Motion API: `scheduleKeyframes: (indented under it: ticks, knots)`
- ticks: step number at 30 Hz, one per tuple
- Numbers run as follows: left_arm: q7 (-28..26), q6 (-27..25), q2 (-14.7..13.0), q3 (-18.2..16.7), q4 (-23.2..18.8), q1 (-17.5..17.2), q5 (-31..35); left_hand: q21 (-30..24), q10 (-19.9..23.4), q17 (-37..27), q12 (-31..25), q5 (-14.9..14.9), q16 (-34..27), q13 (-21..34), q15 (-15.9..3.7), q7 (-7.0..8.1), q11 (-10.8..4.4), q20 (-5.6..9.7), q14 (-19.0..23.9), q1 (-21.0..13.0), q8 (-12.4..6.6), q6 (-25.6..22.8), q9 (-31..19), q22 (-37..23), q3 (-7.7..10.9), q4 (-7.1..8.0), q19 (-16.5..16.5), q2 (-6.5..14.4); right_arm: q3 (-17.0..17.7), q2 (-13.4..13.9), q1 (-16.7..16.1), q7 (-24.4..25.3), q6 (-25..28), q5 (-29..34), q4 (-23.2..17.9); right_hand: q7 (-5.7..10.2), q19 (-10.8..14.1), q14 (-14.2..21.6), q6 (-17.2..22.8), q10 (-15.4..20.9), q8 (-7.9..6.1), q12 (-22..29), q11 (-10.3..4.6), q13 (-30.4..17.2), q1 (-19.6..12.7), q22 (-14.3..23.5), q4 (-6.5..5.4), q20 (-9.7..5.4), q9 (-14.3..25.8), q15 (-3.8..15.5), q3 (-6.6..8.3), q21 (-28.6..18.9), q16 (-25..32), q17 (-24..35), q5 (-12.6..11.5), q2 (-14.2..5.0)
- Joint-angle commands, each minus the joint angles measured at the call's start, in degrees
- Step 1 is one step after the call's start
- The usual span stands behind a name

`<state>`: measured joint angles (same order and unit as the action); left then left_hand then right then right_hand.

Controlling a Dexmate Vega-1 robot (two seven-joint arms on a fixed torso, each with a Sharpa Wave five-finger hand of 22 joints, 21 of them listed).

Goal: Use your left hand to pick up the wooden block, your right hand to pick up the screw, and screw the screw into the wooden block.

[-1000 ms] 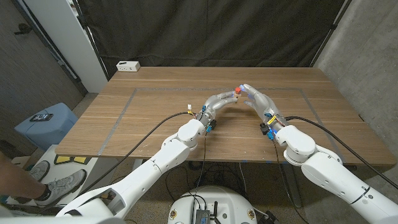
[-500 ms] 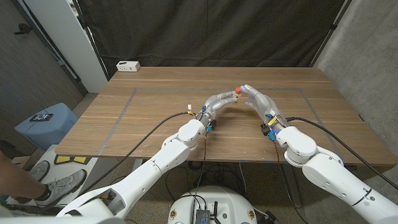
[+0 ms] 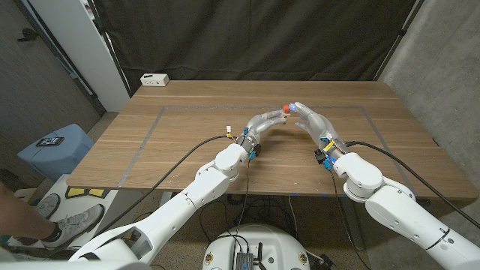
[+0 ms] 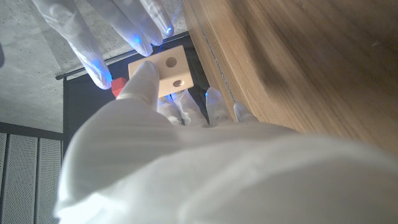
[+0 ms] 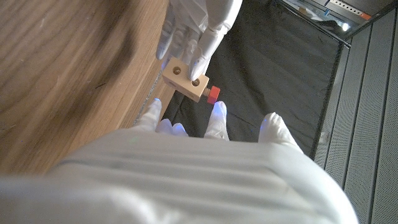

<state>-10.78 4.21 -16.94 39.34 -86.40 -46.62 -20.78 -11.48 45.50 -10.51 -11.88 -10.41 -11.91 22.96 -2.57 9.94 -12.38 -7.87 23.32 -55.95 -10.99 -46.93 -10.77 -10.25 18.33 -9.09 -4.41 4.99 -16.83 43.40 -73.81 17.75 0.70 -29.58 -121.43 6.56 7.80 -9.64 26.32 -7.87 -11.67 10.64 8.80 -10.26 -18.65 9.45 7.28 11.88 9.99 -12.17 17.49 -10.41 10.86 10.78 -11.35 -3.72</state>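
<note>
In the head view my left hand (image 3: 264, 122) is raised over the table's middle and holds the wooden block, which is mostly hidden there. The pale wooden block (image 4: 169, 71) has two holes on its facing side and sits between my left fingertips (image 5: 200, 32). A red-headed screw (image 5: 213, 94) sticks out of the block's (image 5: 185, 79) side, and its head (image 3: 286, 109) shows between the two hands. My right hand (image 3: 312, 120) faces it with fingers spread. One right fingertip (image 4: 101, 76) is at the screw head (image 4: 118, 88). No pinch on the screw is visible.
A white box (image 3: 154, 79) lies at the wooden table's (image 3: 187, 150) far left corner. Grey tape lines mark a rectangle on the tabletop. Cables trail from both wrists toward the near edge. A person's shoe shows on the floor at the left.
My right hand has barely moved, with a fingertip still at the screw head. The left hand and the block have stayed still.
</note>
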Motion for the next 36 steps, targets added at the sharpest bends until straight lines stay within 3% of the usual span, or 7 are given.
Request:
scheduleKeyframes:
  ticks: [1,17,36]
  knots:
    - [-0.4,-0.4,0.1,0.0,0.0,0.0,0.0,-0.3,0.7,-0.1,-0.4,-0.4,-0.4,0.3,-3.24,-0.49,0.11,-0.17,0.3,0.0,-0.45,-0.9,-0.1,-0.2,0.10,0.23,-0.1,0.4,-0.1,0.5,-0.4,-0.8,0.0,0.2,-0.8,-0.13,0.4,-0.1,1.1,0.5,-0.36,0.5,0.25,-0.1,0.0,0.2,0.21,0.06,0.3,-0.17,0.14,-0.5,0.4,0.2,-0.3,-0.65]
    - [-0.4,-0.4,-0.2,0.0,-0.5,-0.1,0.1,-0.3,0.7,-0.1,-0.3,-0.4,-0.4,0.3,-3.19,-0.50,0.17,-0.26,0.3,0.0,-0.41,-0.9,-0.1,-0.2,0.07,0.23,-0.2,0.4,0.3,0.0,-0.8,-0.1,-0.9,0.7,-0.9,0.07,0.7,0.1,1.6,0.8,-0.20,0.6,-0.03,-0.1,-0.2,0.2,0.43,0.06,0.3,-0.12,0.31,-0.5,0.5,0.2,-0.3,-0.84]
    - [-0.6,-0.5,-0.3,-0.1,-0.9,-0.3,0.1,-0.3,0.7,-0.2,-0.4,-0.4,-0.4,0.3,-3.22,-0.49,0.15,-0.21,0.4,0.0,-0.43,-0.9,-0.1,-0.2,0.04,0.26,-0.2,0.4,1.0,-0.4,-0.1,-0.2,-1.5,1.1,0.7,0.77,0.9,0.1,-1.1,0.6,1.19,0.4,-0.37,-0.1,-0.3,0.1,0.74,0.14,0.3,-0.18,0.45,-0.4,0.4,0.2,-0.3,-0.86]
